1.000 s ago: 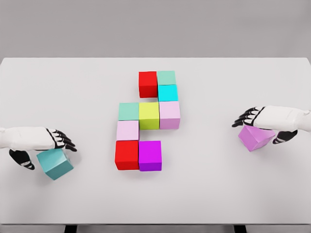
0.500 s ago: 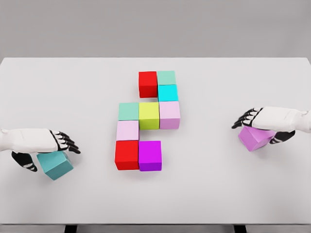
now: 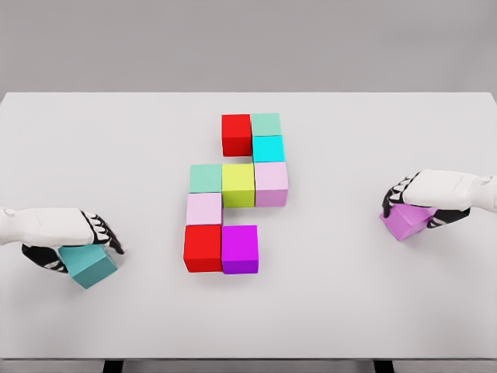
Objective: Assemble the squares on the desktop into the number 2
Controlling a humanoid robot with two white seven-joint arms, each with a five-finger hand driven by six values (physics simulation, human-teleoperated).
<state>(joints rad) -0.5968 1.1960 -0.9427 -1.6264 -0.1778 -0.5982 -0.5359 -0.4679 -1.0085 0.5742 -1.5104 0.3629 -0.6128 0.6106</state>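
White desk [image 3: 116,155] fills the head view under a plain grey background.

Changes from the earlier frames: the left hand [image 3: 66,233] has lowered onto the teal cube [image 3: 87,264] at the near left. Its fingers [image 3: 105,231], spread half a second ago, are now curling down beside the cube's right side, not yet gripping it. The right hand [image 3: 435,194] has closed on the violet cube [image 3: 405,221] at the right. Its fingers [image 3: 396,194], previously fanned out, now wrap the cube's left top edge. Both cubes sit tilted relative to the desk edges, roughly where they were.

Surroundings: nine cubes form the partial figure at the desk centre, unchanged. Far row: red cube [image 3: 236,134] touching mint cube [image 3: 265,124]. Cyan cube [image 3: 268,148] lies just nearer. Middle row: pale green cube [image 3: 206,178], yellow-green cube [image 3: 238,184], pink cube [image 3: 270,183]. Pale pink cube [image 3: 204,208] lies below the left end. Near row: second red cube [image 3: 203,247] and magenta cube [image 3: 239,249]. Both hands are well apart from this group, with bare desk between them and it.
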